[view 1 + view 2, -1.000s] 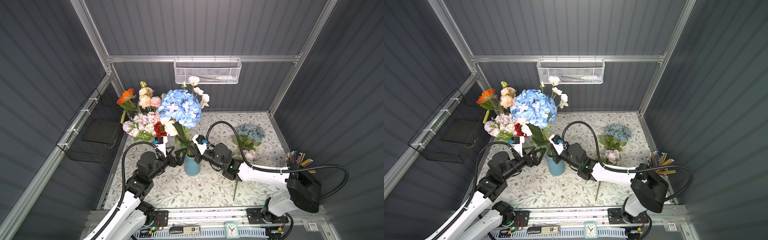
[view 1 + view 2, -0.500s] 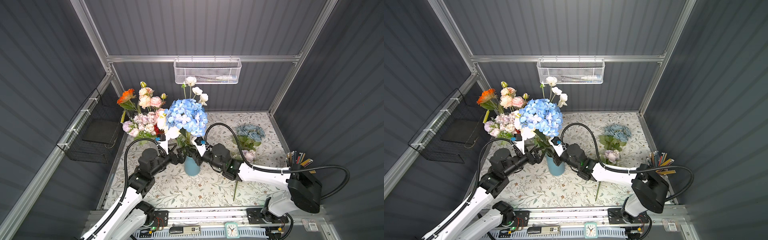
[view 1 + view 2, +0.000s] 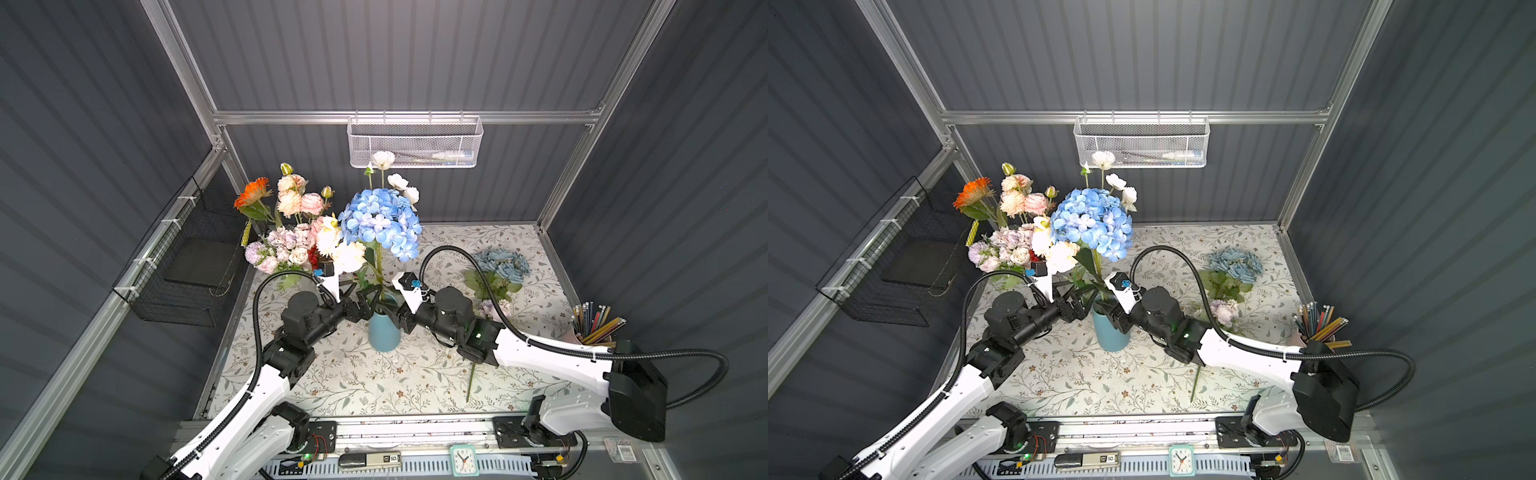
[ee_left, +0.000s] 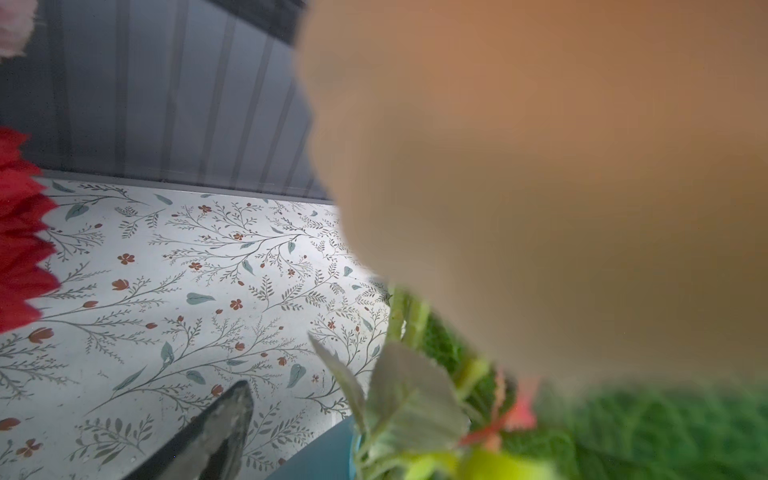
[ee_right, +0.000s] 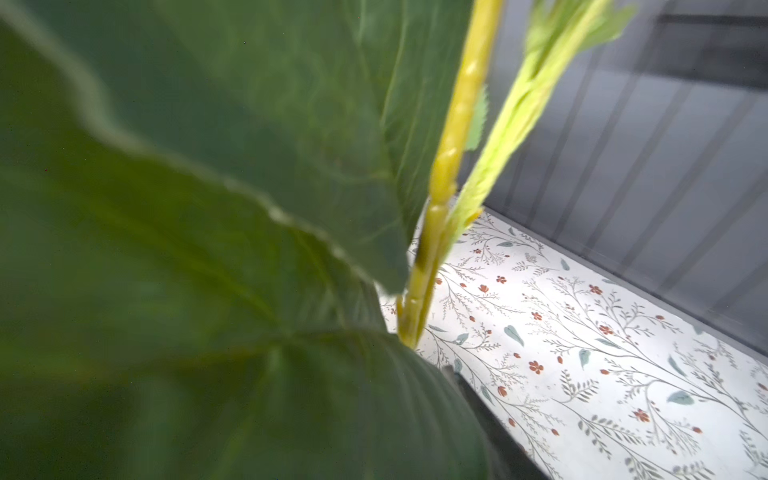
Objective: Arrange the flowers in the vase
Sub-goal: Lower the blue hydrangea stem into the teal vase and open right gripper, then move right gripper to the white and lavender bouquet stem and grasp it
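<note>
Both top views show hydrangea (image 3: 379,222) now upright in vase (image 3: 384,334); left claw (image 3: 368,304) apart, right claw (image 3: 394,311) unclear.

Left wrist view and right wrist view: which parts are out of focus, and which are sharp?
In the left wrist view a peach bloom sits too near the lens and is a featureless blur, while the floral tablecloth is sharp. In the right wrist view the big green leaf is soft and the yellow-green stem slightly smeared; the tablecloth there is crisp.
</note>
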Controlling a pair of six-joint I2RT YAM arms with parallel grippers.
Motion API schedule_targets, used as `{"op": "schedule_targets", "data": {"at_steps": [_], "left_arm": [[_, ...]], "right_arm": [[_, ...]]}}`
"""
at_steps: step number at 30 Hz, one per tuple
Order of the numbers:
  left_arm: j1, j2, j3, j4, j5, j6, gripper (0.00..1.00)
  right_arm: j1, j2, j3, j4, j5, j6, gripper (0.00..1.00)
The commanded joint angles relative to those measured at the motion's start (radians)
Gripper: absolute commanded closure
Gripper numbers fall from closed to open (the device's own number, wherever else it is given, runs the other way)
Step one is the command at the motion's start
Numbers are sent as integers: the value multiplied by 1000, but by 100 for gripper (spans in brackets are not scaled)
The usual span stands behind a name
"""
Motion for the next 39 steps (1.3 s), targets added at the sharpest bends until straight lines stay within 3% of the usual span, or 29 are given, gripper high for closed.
{"op": "schedule_targets", "data": {"at_steps": [1, 10, 15, 20, 26, 32, 39], "left_arm": [[2, 5, 16, 32, 2, -8, 0], [1, 3, -6, 52, -4, -20, 0], [2, -3, -32, 78, -14, -40, 0], [1, 6, -50, 133, -23, -67, 0], [2, 20, -49, 169, -21, -73, 0], [2, 3, -54, 150, -34, -55, 0], [2, -15, -57, 120, -55, -41, 0]], "right_arm": [[2, -58, -17, -41, 59, 4, 37], [-31, -170, -16, -206, 175, 67, 32], [-58, -190, -12, -426, 238, 240, 32], [-59, -175, 21, -773, 284, 506, 33], [-58, -147, 5, -1075, 207, 727, 36], [-58, -195, -86, -1178, 189, 853, 40], [-65, -315, -183, -1215, 285, 926, 51]]}}
